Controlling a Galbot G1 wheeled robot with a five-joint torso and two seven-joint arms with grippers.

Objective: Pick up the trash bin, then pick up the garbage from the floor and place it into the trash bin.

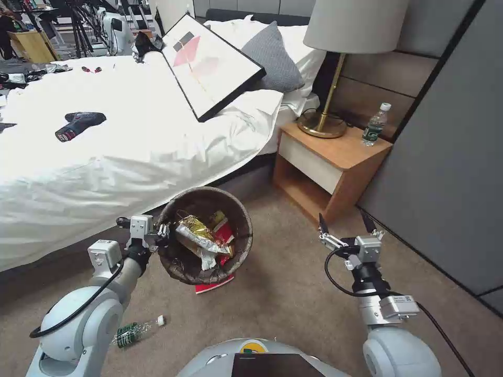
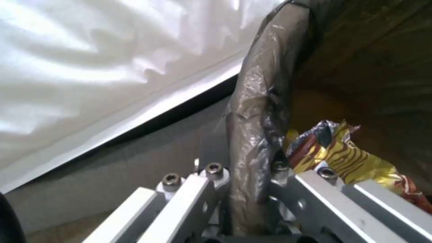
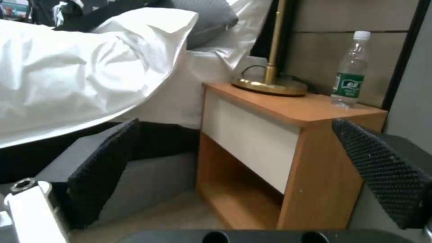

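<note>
The carpeted floor (image 1: 283,303) carries a crushed green-labelled bottle (image 1: 135,331) lying on its side, and a red packet (image 1: 214,285) flat between that bottle and the nightstand (image 1: 335,167). On the nightstand's top stand a brass lamp (image 1: 327,104) and an upright water bottle (image 1: 375,124). Beside the nightstand, the bed (image 1: 131,157) bears a framed picture (image 1: 209,65), a grey pillow (image 1: 272,57) and a dark tool (image 1: 78,124).

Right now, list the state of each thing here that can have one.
trash bin: lifted off the floor, tilted, wrappers inside
left gripper: fingers shut on the bin's rim
right gripper: fingers open, empty, beside the nightstand
crushed bottle: lying on the carpet
red packet: on the floor under the bin
water bottle: upright, capped, on the nightstand
</note>
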